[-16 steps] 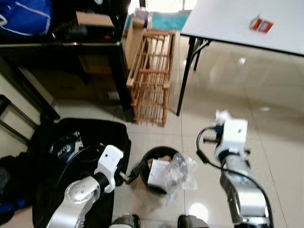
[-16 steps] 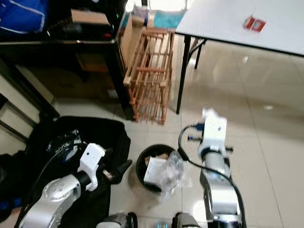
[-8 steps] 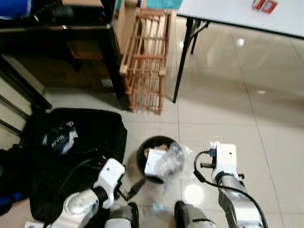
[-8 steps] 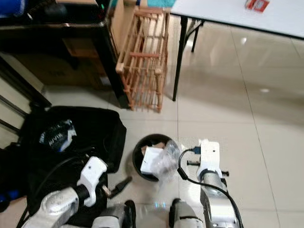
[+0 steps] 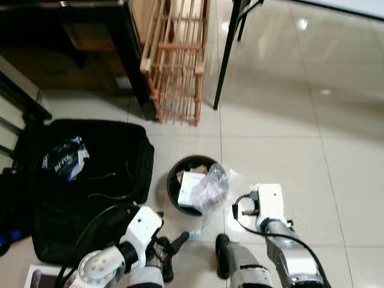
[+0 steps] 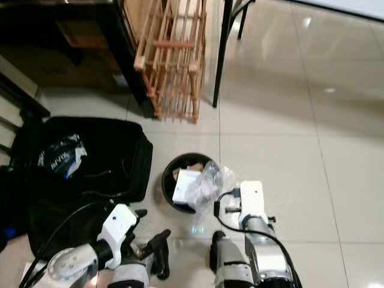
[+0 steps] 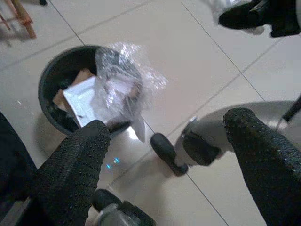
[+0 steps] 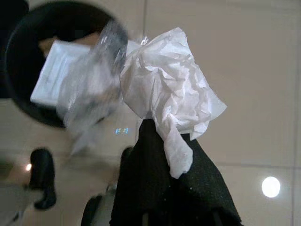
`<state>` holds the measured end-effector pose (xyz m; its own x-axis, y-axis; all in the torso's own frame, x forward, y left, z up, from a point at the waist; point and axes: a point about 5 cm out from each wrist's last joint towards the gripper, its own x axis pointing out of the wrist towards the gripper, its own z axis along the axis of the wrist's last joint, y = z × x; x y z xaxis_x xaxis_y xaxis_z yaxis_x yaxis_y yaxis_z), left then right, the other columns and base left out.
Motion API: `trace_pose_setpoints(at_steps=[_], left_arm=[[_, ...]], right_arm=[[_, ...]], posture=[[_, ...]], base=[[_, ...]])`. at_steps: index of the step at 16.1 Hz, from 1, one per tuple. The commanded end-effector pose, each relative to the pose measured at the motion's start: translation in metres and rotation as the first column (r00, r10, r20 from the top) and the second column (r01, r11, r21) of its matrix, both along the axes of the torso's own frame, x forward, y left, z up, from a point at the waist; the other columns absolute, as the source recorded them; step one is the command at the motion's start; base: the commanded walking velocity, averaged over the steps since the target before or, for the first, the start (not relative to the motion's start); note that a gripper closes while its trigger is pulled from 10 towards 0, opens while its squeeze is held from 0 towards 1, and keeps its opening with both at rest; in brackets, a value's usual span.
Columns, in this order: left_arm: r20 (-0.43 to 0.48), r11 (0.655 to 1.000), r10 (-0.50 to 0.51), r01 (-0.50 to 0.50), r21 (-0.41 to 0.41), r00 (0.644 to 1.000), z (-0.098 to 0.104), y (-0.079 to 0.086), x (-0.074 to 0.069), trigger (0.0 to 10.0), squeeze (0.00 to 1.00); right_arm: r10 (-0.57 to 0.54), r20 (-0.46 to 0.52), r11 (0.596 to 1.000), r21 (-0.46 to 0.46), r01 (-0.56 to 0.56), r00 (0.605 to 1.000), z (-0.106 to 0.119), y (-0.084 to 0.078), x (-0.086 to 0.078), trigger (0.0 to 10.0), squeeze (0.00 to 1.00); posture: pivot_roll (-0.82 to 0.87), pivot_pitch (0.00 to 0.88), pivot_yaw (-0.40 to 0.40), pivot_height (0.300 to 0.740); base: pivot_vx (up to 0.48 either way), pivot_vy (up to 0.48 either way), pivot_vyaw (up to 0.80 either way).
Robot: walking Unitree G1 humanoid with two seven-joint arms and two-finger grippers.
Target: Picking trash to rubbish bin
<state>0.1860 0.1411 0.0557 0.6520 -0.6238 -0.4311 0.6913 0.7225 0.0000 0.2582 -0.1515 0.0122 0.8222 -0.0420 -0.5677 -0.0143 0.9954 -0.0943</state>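
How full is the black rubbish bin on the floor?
Overfull: the black rubbish bin holds a white box, and a clear plastic bag spills over its rim.

Silver left arm (image 5: 99,268) and silver right arm (image 5: 294,264), each with a white boxy wrist housing and looping black cables; long black fingers (image 7: 75,174) with pebbled texture; black-toed feet

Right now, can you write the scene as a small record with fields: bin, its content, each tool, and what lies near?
bin: black round rubbish bin on the tiled floor, in front of the robot
content: white packet; clear plastic wrap hanging over the rim
right tool: shut on crumpled white tissue, beside the bin
left tool: open, holds nothing
near: black bag left of bin; wooden rack behind
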Motion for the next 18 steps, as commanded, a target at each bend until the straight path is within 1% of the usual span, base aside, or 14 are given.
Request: trace_pose_setpoints(at_steps=[1, 4, 5, 8, 9, 10, 11, 13, 14, 16, 18], left_arm=[[-0.031, 1.000, -0.008, 0.009, 0.011, 0.999, -0.001, 0.001, -0.008, 10.0, 0.00], [-0.039, 0.999, -0.035, 0.036, 0.022, 0.999, -0.002, -0.001, -0.009, 10.0, 0.00], [-0.041, 0.997, -0.055, 0.057, 0.042, 0.998, -0.005, 0.000, -0.011, 10.0, 0.00], [-0.072, 0.996, -0.051, 0.056, 0.074, 0.996, -0.011, 0.007, -0.017, 10.0, 0.00], [-0.069, 0.993, -0.053, 0.061, 0.106, 0.996, -0.014, 0.012, -0.020, 10.0, 0.00], [-0.075, 0.992, -0.044, 0.053, 0.118, 0.996, -0.018, 0.016, -0.021, 10.0, 0.00], [-0.105, 0.991, -0.004, 0.018, 0.133, 0.995, -0.026, 0.025, -0.026, 10.0, 0.00], [-0.105, 0.988, 0.035, -0.019, 0.153, 0.994, -0.031, 0.031, -0.027, 10.0, 0.00], [-0.102, 0.987, 0.044, -0.027, 0.161, 0.994, -0.032, 0.033, -0.027, 10.0, 0.00], [-0.098, 0.987, 0.069, -0.054, 0.149, 0.993, -0.033, 0.034, -0.025, 10.0, 0.00], [-0.072, 0.986, 0.097, -0.087, 0.140, 0.993, -0.031, 0.034, -0.020, 10.0, 0.00]], right_arm=[[0.013, -0.038, 1.000, 0.012, -0.012, 0.999, -0.009, 0.001, -0.005, 10.0, 0.00], [0.032, -0.036, 0.999, 0.008, -0.032, 0.999, -0.009, 0.000, -0.002, 10.0, 0.00], [0.042, -0.031, 0.999, 0.005, -0.042, 0.999, -0.008, 0.001, 0.000, 10.0, 0.00], [0.070, -0.006, 0.998, -0.006, -0.070, 0.998, -0.004, 0.002, 0.007, 10.0, 0.00], [0.072, 0.004, 0.997, -0.009, -0.072, 0.997, -0.002, 0.002, 0.009, 10.0, 0.00], [0.072, 0.006, 0.997, -0.009, -0.072, 0.997, -0.001, 0.001, 0.010, 10.0, 0.00], [0.074, 0.010, 0.997, -0.009, -0.074, 0.997, 0.000, 0.002, 0.012, 10.0, 0.00], [0.084, 0.020, 0.996, -0.012, -0.084, 0.996, 0.001, 0.003, 0.014, 10.0, 0.00], [0.086, 0.023, 0.996, -0.013, -0.085, 0.996, 0.001, 0.003, 0.014, 10.0, 0.00], [0.088, 0.028, 0.996, -0.015, -0.087, 0.996, 0.002, 0.003, 0.015, 10.0, 0.00], [0.085, 0.032, 0.996, -0.017, -0.085, 0.996, 0.002, 0.002, 0.015, 10.0, 0.00]], posture=[[0.11, 0.454, 0.021, 0.740], [0.11, 0.454, 0.011, 0.740], [0.11, 0.452, 0.010, 0.740], [0.11, 0.448, 0.001, 0.740], [0.11, 0.448, -0.003, 0.740], [0.12, 0.448, -0.005, 0.740], [0.12, 0.447, -0.009, 0.740], [0.12, 0.447, -0.009, 0.740], [0.12, 0.447, -0.009, 0.740], [0.12, 0.446, -0.012, 0.740], [0.12, 0.446, -0.012, 0.740]], base=[[0.000, 0.000, 0.00], [0.000, 0.000, 0.00], [0.000, 0.000, 0.00], [0.000, 0.000, 0.00], [0.000, 0.000, 0.00], [0.000, 0.000, 0.00], [0.000, 0.000, 0.00], [0.000, 0.000, 0.00], [0.000, 0.000, 0.00], [0.000, 0.000, 0.00], [0.000, 0.000, 0.00]])
